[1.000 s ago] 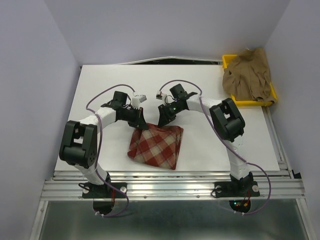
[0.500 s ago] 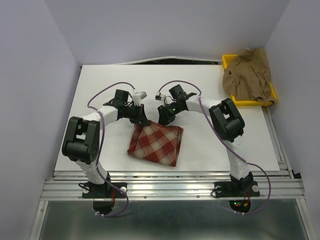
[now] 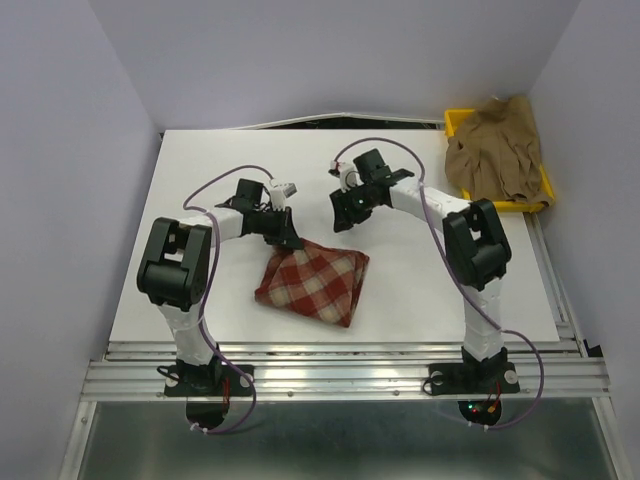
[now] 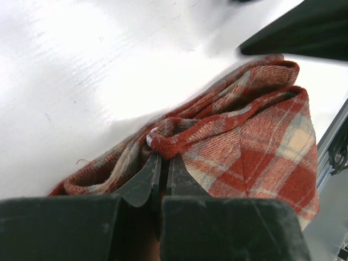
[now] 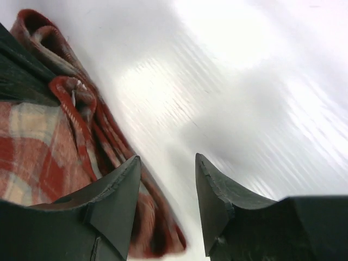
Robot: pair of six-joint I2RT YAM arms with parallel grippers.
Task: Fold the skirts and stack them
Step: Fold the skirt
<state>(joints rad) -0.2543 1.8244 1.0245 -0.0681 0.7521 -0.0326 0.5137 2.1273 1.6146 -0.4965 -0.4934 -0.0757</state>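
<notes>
The red-and-cream plaid skirt (image 3: 312,283) lies folded into a small pad on the white table (image 3: 230,170), near the front middle. My left gripper (image 3: 291,242) is shut on a thick fold at its far left corner; the left wrist view shows the fingertips (image 4: 162,159) pinching that red fold of plaid skirt (image 4: 255,141). My right gripper (image 3: 341,220) hovers open just beyond the skirt's far edge, holding nothing. In its wrist view the right gripper (image 5: 166,159) has bare table between its fingers and the plaid skirt (image 5: 32,141) at the left. The tan-brown skirt (image 3: 495,150) lies bunched in the tray.
A yellow tray (image 3: 500,207) sits at the table's far right corner, with the tan skirt hanging over its rim. Purple walls close in on the left, back and right. A metal rail (image 3: 340,375) runs along the near edge by the arm bases.
My right gripper has opened, let go of the plaid skirt's far edge and drawn back toward the far right. My left gripper stays shut on the fold, shifted slightly right.
</notes>
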